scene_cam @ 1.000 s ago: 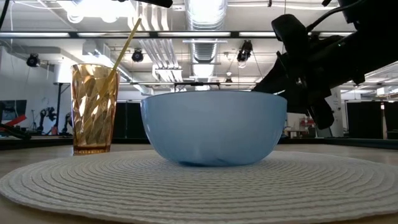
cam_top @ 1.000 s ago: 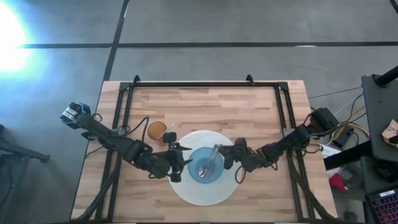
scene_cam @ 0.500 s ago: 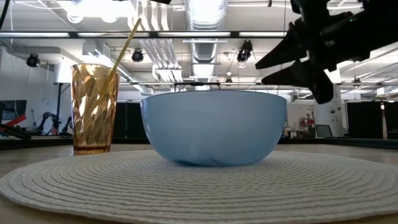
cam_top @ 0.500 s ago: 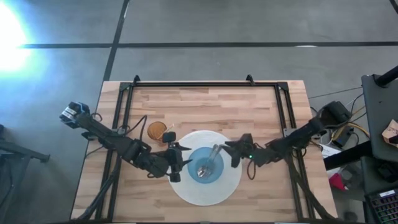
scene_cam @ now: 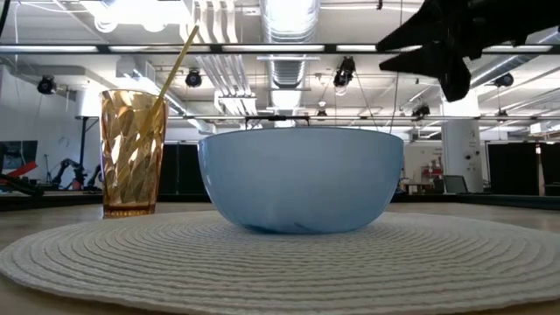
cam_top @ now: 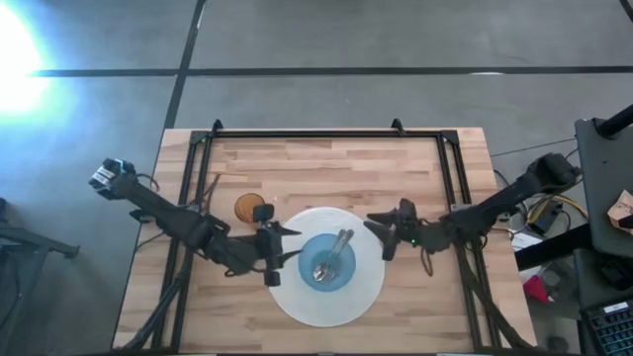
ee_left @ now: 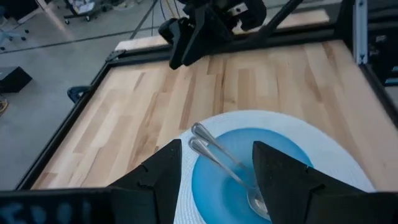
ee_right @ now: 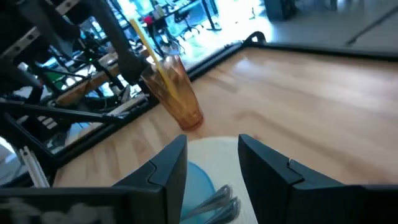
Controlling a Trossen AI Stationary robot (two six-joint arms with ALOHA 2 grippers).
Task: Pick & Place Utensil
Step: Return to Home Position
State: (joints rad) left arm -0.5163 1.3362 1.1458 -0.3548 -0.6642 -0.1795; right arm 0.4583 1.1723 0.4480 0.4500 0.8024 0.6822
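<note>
Two utensils (cam_top: 333,257) are lying in the blue bowl (cam_top: 344,273) and the straw (scene_cam: 178,63) is standing in the cup (cam_top: 249,208) (apparently nothing left to place). The left gripper (cam_top: 290,243) and right gripper (cam_top: 377,237), both spread and empty, are hovering beside the bowl.

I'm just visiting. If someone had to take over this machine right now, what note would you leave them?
Left end effector: open, empty, beside the blue bowl, on its cup side.
Right end effector: open, empty, raised on the bowl's other side.
Two metal utensils lie in the bowl; yellow straw stands in the amber cup.
Placing looks done. Left: bring both arms home.
</note>
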